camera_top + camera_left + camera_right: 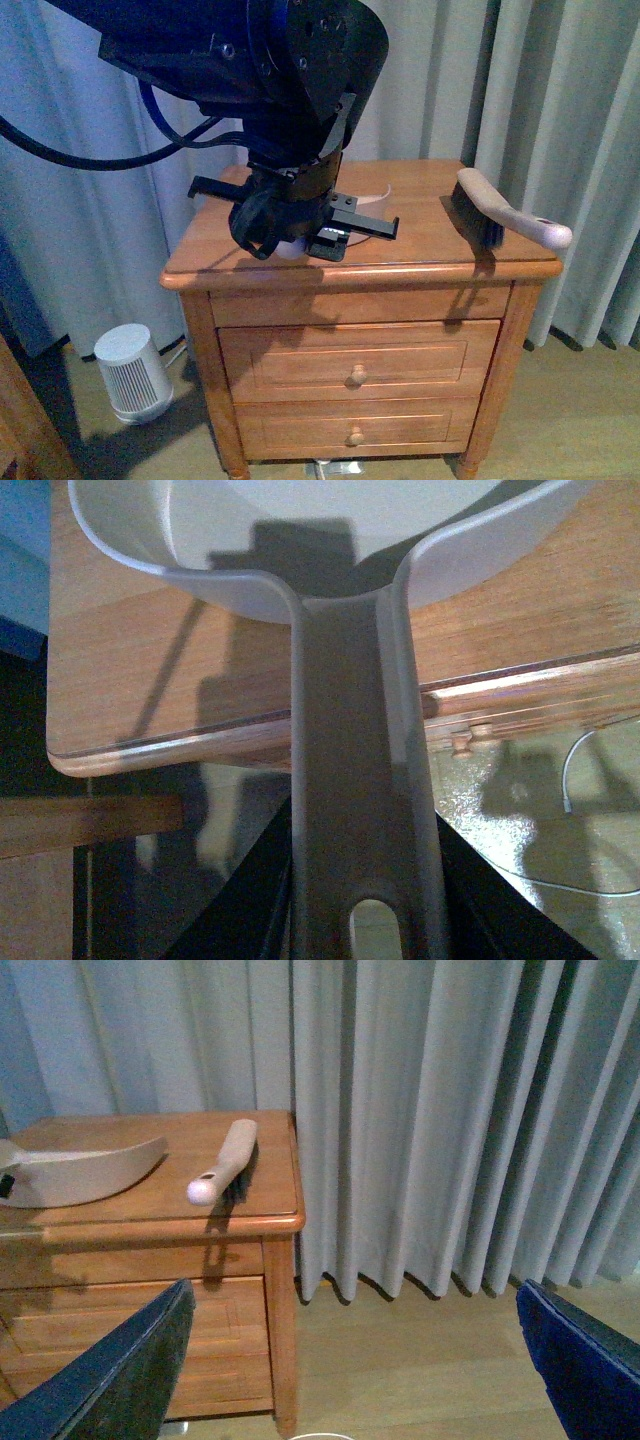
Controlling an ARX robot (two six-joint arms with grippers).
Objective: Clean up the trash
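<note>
Trash hidden from view, left jaws clamp the beige plastic dustpan (360, 780) by its handle, while right jaws, apart, should next fetch the pale-handled brush (508, 214).

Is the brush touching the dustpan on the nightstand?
Apart. The right wrist view shows a clear gap of bare wood between the dustpan and the brush.

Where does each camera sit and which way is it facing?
Front: on the robot's body, facing the nightstand; the left arm fills the top.
Left wrist: on the left arm, looking along the dustpan handle clamped in the left gripper.
Right wrist: on the right arm, facing the nightstand's corner and curtains; the open right gripper shows.
Shared: front and right wrist both show the brush.
</note>
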